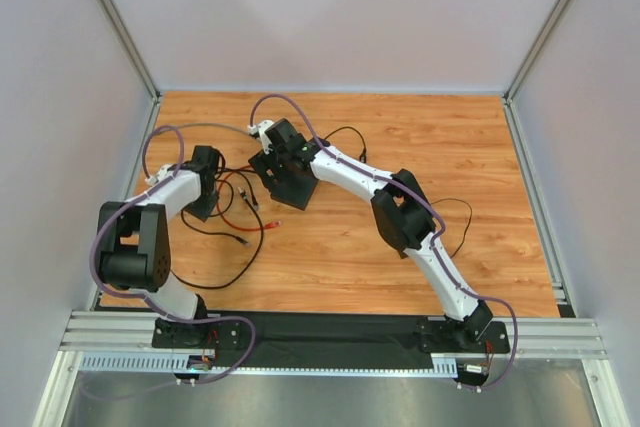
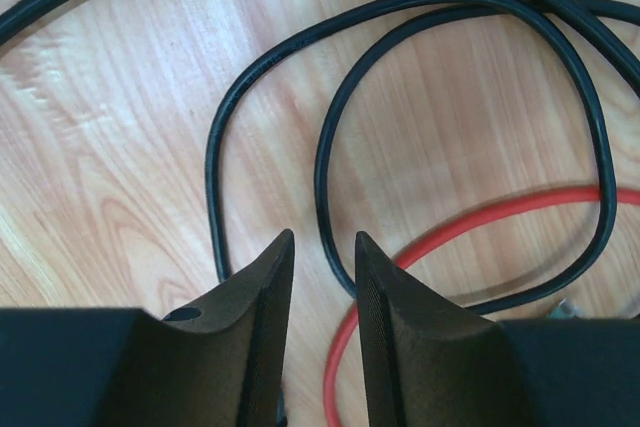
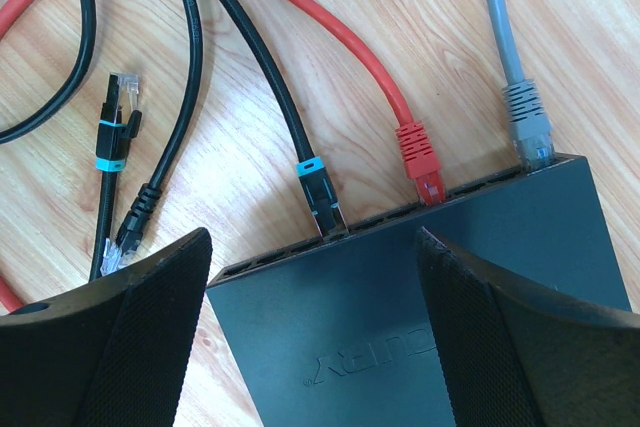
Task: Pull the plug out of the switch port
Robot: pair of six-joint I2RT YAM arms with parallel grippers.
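Three plugs (image 3: 420,157) sit in the switch's (image 3: 400,287) far edge, just ahead of the right claw (image 3: 312,237), whose fingers stand wide apart over it, gripping nothing. Their cables (image 3: 340,35) run away in curves. The left claw (image 2: 325,242), narrowly parted and empty, lies farther off.

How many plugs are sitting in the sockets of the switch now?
3: a black plug leftmost, a red plug in the middle, a grey plug at the switch's right end. A finger may hide the left end.
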